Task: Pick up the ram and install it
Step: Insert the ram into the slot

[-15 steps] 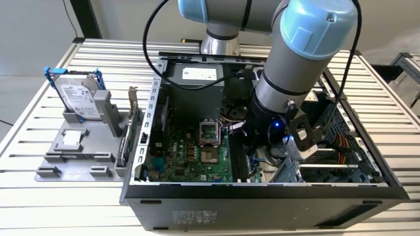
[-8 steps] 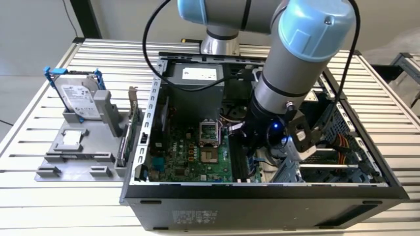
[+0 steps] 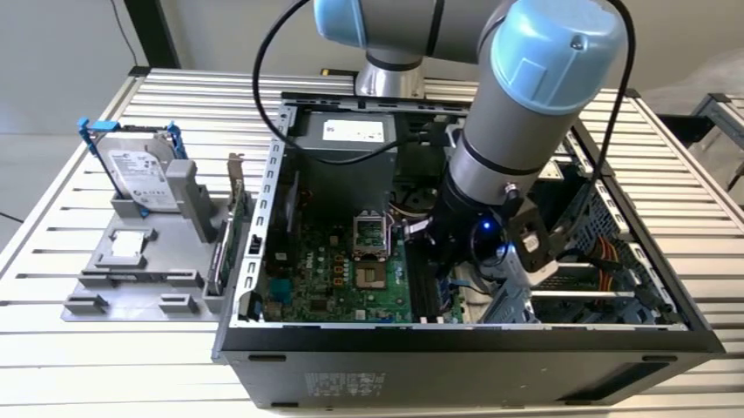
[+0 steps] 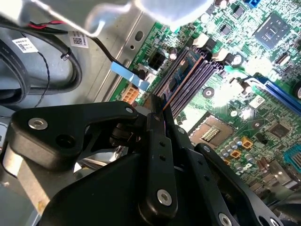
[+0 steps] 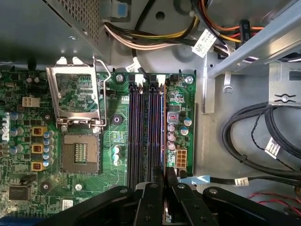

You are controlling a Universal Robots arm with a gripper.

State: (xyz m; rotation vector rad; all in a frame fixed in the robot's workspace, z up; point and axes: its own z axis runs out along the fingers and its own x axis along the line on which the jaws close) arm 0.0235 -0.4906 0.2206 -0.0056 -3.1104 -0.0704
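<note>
In both wrist views the ram (image 5: 165, 134) is a thin blue stick with a coppery edge (image 4: 181, 77), seen edge-on only in the first. My gripper (image 5: 164, 178) is shut on its near end, the black fingers (image 4: 157, 141) pressed on either side. The stick lies lined up with the outermost of the dark memory slots (image 5: 141, 132) on the green motherboard (image 5: 117, 141). I cannot tell whether it is seated in the slot. In the exterior view my gripper (image 3: 448, 261) is low inside the open computer case (image 3: 465, 335).
An open processor socket (image 5: 80, 150) lies beside the slots. Black cable loops (image 5: 254, 141) and a metal bracket (image 5: 244, 52) crowd the other side. Outside the case, on the exterior view's left, a hard drive (image 3: 138, 170) and an upright card (image 3: 233, 218) stand in a grey fixture (image 3: 128, 270).
</note>
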